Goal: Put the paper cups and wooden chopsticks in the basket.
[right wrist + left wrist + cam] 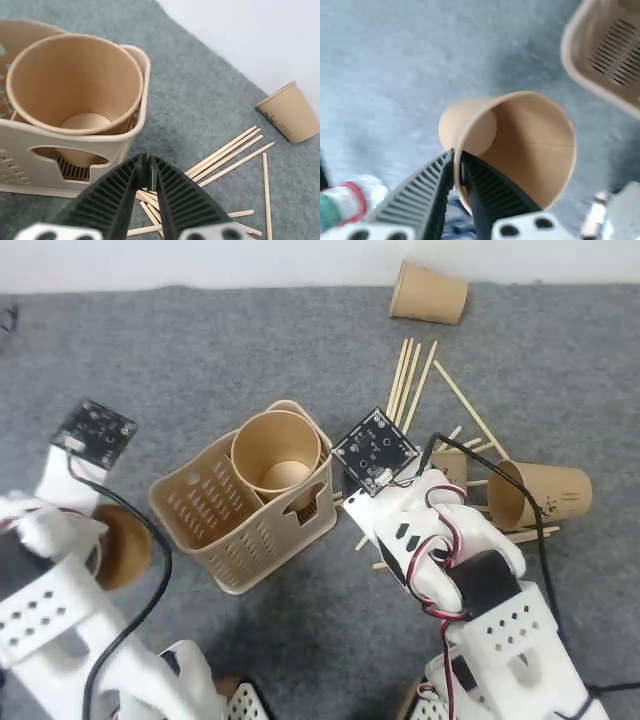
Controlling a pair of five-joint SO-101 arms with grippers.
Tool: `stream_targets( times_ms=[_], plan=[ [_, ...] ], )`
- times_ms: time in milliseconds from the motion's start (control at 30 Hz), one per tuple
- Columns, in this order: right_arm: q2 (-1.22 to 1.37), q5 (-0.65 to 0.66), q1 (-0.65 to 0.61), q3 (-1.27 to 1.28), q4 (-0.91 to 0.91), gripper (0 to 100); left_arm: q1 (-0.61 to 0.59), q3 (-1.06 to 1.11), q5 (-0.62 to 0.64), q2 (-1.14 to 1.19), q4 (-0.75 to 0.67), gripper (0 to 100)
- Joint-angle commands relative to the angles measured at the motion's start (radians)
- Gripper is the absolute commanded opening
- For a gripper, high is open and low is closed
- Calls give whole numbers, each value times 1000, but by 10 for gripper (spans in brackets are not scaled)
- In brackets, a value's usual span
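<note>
Clamped left gripper (456, 159) on the rim of a paper cup (520, 140), near the basket (605, 55), likely to lift it over the wall. Held right gripper (148, 161) clenched and empty above loose chopsticks (225, 154) beside the basket, probably lining up a pick.

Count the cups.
5: one cup stands in the basket, one is in the left gripper, one lies at the far edge, one lies among the chopsticks, one is partly hidden behind the right gripper. The right arm may hide more.

Grey carpeted surface (200, 360), pale strip (200, 260) at far edge, perhaps a wall
</note>
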Motion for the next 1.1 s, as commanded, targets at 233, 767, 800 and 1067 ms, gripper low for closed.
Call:
stream_targets(
  times_ms=[233,767,800,1067],
  plan=[
    [-87,12,39,-23,-2,7,319,-526,292,-17,23,9],
    [-596,12,217,-54,-185,8,954,-590,755,64,15,9],
    [-596,12,217,-44,-211,8,959,-590,767,89,6,9],
    [-424,3,74,-103,-268,8,977,-588,779,186,-98,9]
  ],
)
